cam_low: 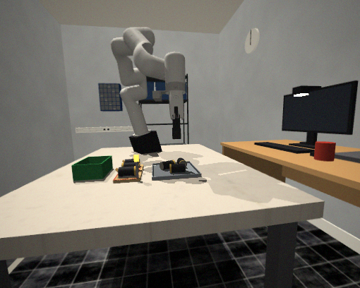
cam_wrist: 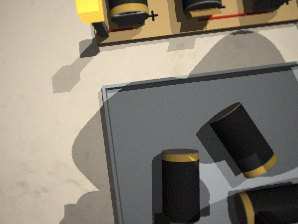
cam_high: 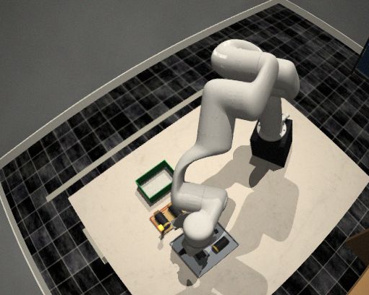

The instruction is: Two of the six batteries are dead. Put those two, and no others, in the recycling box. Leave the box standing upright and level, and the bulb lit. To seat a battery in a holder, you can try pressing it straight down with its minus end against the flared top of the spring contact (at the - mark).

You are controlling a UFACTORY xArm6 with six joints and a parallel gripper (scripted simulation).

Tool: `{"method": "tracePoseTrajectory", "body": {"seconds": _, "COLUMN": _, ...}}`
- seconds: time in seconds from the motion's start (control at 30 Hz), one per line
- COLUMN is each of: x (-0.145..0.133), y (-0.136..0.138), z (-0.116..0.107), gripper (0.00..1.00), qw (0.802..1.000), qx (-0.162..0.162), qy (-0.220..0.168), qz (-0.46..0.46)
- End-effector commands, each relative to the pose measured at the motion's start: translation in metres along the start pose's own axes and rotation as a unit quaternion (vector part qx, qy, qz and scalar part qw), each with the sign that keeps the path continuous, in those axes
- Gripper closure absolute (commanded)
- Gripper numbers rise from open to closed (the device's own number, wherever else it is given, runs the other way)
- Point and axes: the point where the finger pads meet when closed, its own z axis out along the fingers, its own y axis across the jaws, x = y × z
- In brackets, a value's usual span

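My gripper point(cam_low: 176, 134) hangs half open and empty, well above the grey tray point(cam_low: 161, 176) point(cam_high: 231, 248) point(cam_wrist: 150, 115). Its fingers do not show in the wrist view, and the arm hides them in the top view. Three black batteries with gold bands lie loose in the tray: one point(cam_wrist: 181, 186), a tilted one point(cam_wrist: 243, 141) and one at the lower edge point(cam_wrist: 267, 206). They also show in the exterior view point(cam_low: 174, 166). The holder board point(cam_wrist: 165, 29) point(cam_low: 128, 179) point(cam_high: 155, 219) carries three batteries point(cam_wrist: 129, 9) point(cam_low: 126, 171) and a yellow bulb point(cam_wrist: 90, 10) point(cam_low: 136, 157). The green recycling box point(cam_low: 92, 169) point(cam_high: 150, 170) stands upright and empty.
The arm's black base point(cam_low: 145, 142) point(cam_high: 271, 148) stands at the back of the table. A second desk point(cam_low: 306, 166) with a monitor, keyboard and red cup point(cam_low: 324, 151) stands to the right, apart from the table.
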Motion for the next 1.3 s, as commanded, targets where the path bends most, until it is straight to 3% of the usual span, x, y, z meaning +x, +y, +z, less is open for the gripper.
{"method": "tracePoseTrajectory", "body": {"seconds": 0.0, "x": -0.001, "y": -0.002, "z": -0.002, "gripper": 0.49, "qw": 1.0, "qx": 0.002, "qy": -0.001, "qz": -0.002}}
{"method": "tracePoseTrajectory", "body": {"seconds": 0.37, "x": -0.001, "y": -0.002, "z": 0.003, "gripper": 0.49, "qw": 1.0, "qx": 0.002, "qy": -0.001, "qz": -0.002}}
{"method": "tracePoseTrajectory", "body": {"seconds": 0.57, "x": -0.001, "y": -0.002, "z": 0.072, "gripper": 0.49, "qw": 1.0, "qx": 0.002, "qy": -0.001, "qz": -0.002}}
{"method": "tracePoseTrajectory", "body": {"seconds": 1.27, "x": -0.001, "y": -0.003, "z": 0.076, "gripper": 0.49, "qw": 1.0, "qx": 0.002, "qy": -0.001, "qz": -0.002}}
